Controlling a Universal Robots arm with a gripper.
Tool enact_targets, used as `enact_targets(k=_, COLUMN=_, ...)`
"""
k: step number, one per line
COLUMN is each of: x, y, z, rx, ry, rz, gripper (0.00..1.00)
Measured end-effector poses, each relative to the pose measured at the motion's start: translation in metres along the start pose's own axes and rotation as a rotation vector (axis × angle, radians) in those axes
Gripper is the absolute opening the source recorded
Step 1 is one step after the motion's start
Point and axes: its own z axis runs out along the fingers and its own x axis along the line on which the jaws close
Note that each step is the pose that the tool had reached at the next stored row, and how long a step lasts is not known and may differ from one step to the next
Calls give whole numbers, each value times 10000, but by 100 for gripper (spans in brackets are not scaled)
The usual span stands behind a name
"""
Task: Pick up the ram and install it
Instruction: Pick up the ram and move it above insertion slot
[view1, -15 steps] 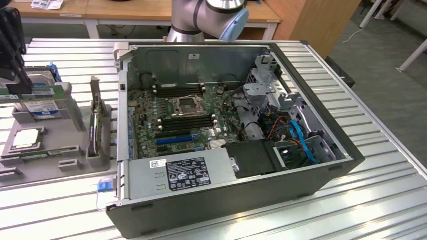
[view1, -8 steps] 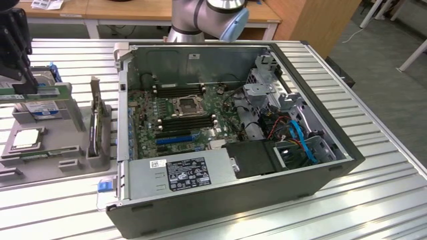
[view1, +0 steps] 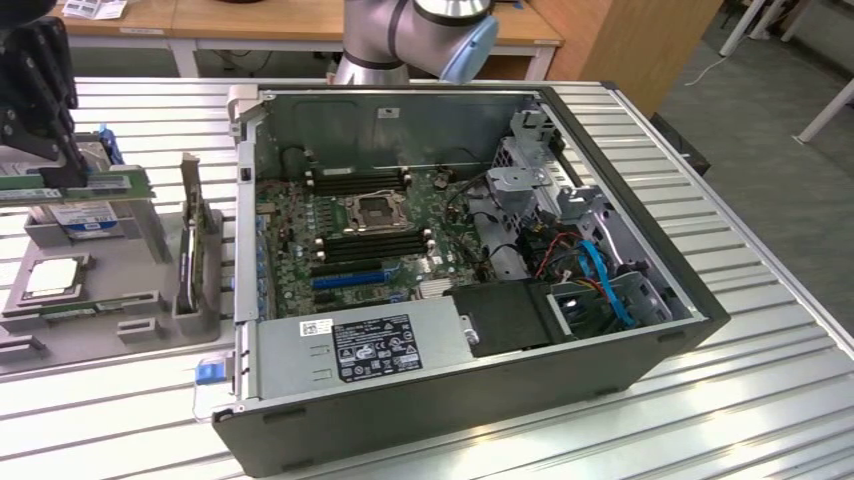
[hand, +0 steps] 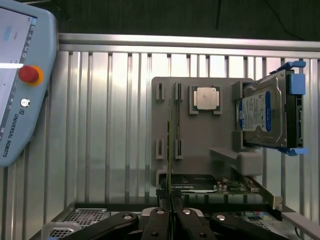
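The ram (hand: 170, 130) is pinched edge-on between the pressed-together tips of the claw (hand: 171, 212). Its long axis runs straight out from them over the grey tray (hand: 210, 135), beside the open computer case (view1: 534, 390).

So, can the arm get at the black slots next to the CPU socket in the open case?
Probably yes. The case lies open side up and the black slots show bare, the cables off to the exterior view's right. The fingers are shut on the ram, above the grey tray.
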Motion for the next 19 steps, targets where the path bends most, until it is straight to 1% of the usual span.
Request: enact_targets(k=19, x=-2, y=-223, z=-10, rx=1, ry=0, rz=1, gripper=11)
